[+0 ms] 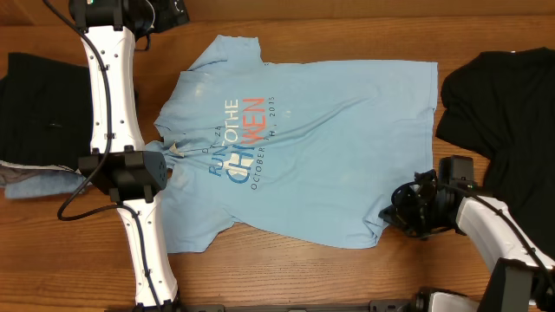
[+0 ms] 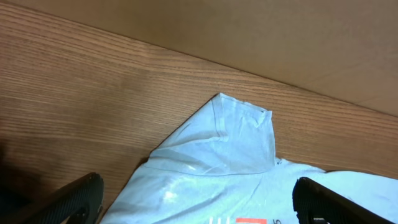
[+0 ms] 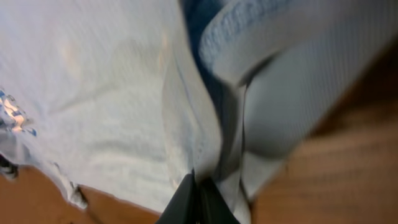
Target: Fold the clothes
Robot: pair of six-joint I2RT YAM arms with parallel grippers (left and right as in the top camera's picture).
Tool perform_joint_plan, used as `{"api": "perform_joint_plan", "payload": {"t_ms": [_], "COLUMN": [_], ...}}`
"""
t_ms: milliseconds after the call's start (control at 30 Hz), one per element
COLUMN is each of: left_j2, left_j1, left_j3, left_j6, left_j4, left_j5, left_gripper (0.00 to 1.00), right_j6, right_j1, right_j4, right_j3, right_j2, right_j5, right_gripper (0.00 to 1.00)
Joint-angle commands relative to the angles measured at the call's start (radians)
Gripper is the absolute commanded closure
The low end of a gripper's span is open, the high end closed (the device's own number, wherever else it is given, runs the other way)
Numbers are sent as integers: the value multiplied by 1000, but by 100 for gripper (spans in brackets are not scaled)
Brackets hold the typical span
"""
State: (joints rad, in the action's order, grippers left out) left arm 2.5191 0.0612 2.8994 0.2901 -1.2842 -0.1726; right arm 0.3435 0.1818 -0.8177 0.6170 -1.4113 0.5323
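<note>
As the left gripper (image 2: 196, 183) hangs with jaws spread wide above the sleeve (image 2: 239, 134), left of and beyond the lettering (image 1: 245, 143), the sky-blue T-shirt (image 1: 329, 173) lies flat, print up. Right of the lettering, the right gripper (image 1: 408, 211) is pressed together on the hem corner (image 1: 379, 224). Lift only a little and carry the corner slowly toward the lettering, so the thin cloth does not slip.

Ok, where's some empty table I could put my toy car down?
Bare table shows above the T-shirt in the overhead view, and in a strip below it between the left arm and right gripper. Crowded: black clothes at the left, black shirt at the right.
</note>
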Motion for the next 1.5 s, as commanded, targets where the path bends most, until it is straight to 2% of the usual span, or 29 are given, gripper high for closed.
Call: {"api": "perform_joint_plan", "payload": {"t_ms": [0, 167, 400, 667, 1000, 1200, 1467], "left_j2": [-13, -13, -13, -13, -13, -13, -13], "left_j1": [3, 2, 2, 2, 1, 1, 4], "left_j3": [14, 14, 14, 14, 14, 14, 14], "left_j6": [17, 17, 17, 17, 17, 17, 17], "left_j4": [2, 2, 2, 2, 2, 2, 18], "left_j5": [-11, -11, -11, -11, -11, -8, 22], "left_gripper": [0, 0, 0, 0, 0, 0, 0], "right_j6": [-37, 25, 182, 146, 129, 233, 230], "right_j1": [4, 4, 31, 241, 240, 246, 291], "right_j4": [-154, -388, -431, -421, -402, -410, -406], "right_j3": [161, 327, 356, 356, 355, 355, 355], "right_j2": [2, 2, 2, 2, 0, -23, -61], "right_j5": [-103, -358, -558, -518, -547, -701, -695], "right_gripper": [96, 96, 96, 96, 96, 96, 96]}}
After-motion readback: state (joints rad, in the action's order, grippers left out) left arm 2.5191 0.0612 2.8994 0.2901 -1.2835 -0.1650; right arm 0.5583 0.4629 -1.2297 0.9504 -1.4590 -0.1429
